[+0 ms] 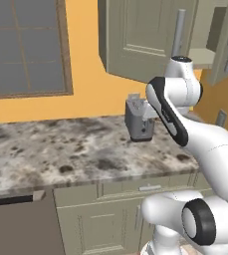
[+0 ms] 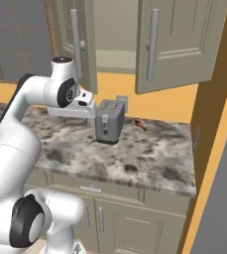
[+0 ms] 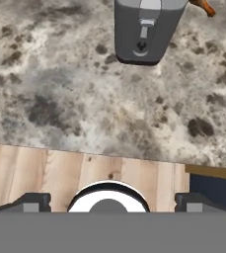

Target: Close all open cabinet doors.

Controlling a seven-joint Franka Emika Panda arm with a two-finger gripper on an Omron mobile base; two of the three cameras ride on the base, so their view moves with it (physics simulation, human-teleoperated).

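- Gripper (image 3: 108,201): the two dark finger tips (image 3: 33,201) stand spread wide at the bottom of the hand view, released, grasping nothing, pointing down over the front edge of the speckled grey-brown stone counter (image 3: 85,99).
- Grey box-shaped toaster (image 3: 146,29) with a front lever stands on the counter at 12 o'clock from the gripper in the hand view, apart from it.
- Small orange object (image 3: 203,6) lies at 1 o'clock, just beside the toaster; kind cannot be told.
- Tall grey-beige wall-cabinet doors (image 2: 177,42) with long silver bar handles (image 2: 152,44) hang above the toaster, both swung open, exposing the shelf (image 2: 116,59).
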